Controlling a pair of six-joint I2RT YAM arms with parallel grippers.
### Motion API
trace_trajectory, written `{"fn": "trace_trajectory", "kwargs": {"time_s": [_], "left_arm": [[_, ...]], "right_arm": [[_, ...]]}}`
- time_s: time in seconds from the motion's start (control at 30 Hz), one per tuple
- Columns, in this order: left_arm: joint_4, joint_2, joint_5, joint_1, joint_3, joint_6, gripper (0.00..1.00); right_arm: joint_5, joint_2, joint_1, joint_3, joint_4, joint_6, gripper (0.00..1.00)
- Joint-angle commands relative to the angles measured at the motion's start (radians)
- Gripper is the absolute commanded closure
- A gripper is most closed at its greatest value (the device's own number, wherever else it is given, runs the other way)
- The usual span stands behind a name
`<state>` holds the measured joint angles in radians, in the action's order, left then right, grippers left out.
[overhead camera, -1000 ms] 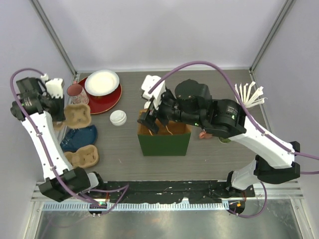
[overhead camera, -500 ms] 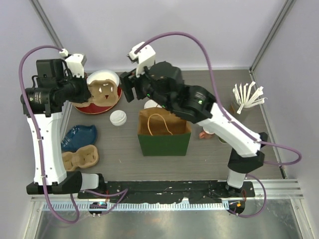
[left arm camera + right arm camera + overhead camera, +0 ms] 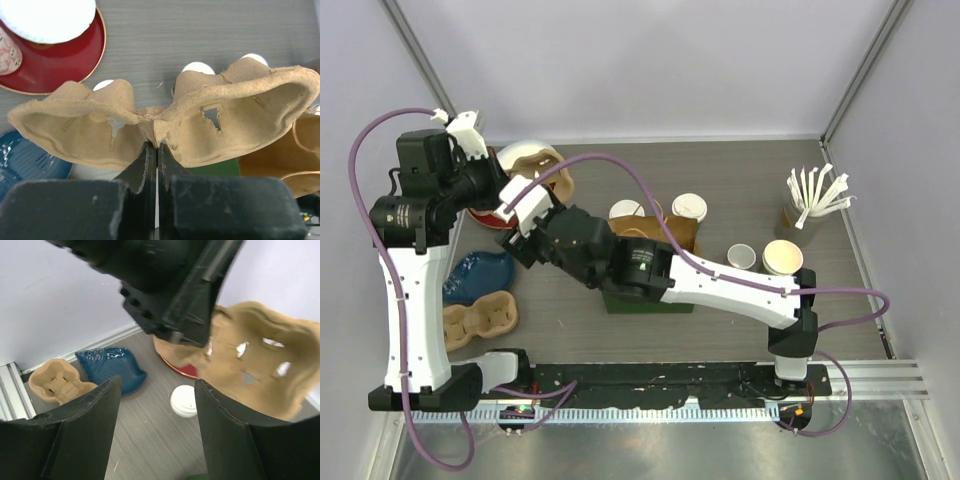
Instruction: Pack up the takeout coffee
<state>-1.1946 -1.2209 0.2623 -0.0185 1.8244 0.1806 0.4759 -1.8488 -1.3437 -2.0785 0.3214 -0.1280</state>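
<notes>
The cups (image 3: 625, 210) stand upright on the table with their white lids on, just behind the bag (image 3: 678, 235); the second cup (image 3: 688, 207) is to the right of the first, with a small gap between them; both are apart from the grippers.

The left gripper (image 3: 156, 150) is closed tight on the middle ridge of the carrier (image 3: 225, 115) and holds it in the air at the far left, above the red plate (image 3: 65, 65); in the left wrist view the two pockets of the carrier spread left and right of the fingers, and the right pocket has some small torn holes.

The right arm reaches over the bag toward the left; the right gripper (image 3: 157, 390) has its fingers wide apart and nothing is between them; it is near the carrier, and whether it touches it cannot be told.

Under the right gripper a white lid (image 3: 183, 401) is on the table, near the edge of the red plate; whether a cup is below it cannot be told; the blue dish (image 3: 112, 367) lies to the left of this lid, and a second carrier (image 3: 57, 382) lies beside the dish at the near left.

At the right of the table a mug (image 3: 740, 257) and an open cup (image 3: 782, 257) stand side by side; a holder of sticks (image 3: 815, 195) is farther back.
</notes>
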Motion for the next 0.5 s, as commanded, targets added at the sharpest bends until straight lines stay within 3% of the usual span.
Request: {"fn": "trace_trajectory", "kwargs": {"time_s": [0.0,0.27,0.47], "left_arm": [[0.119,0.035,0.069,-0.003,-0.013,0.144,1.00],[0.119,0.084,0.112,-0.003,-0.040,0.194,1.00],[0.124,0.087,0.132,-0.003,-0.024,0.211,1.00]], "right_arm": [[0.105,0.002,-0.003,0.009,-0.243,-0.111,0.34],[0.234,-0.093,0.008,0.002,-0.355,-0.285,0.33],[0.211,-0.112,0.023,0.015,-0.369,-0.334,0.31]]}}
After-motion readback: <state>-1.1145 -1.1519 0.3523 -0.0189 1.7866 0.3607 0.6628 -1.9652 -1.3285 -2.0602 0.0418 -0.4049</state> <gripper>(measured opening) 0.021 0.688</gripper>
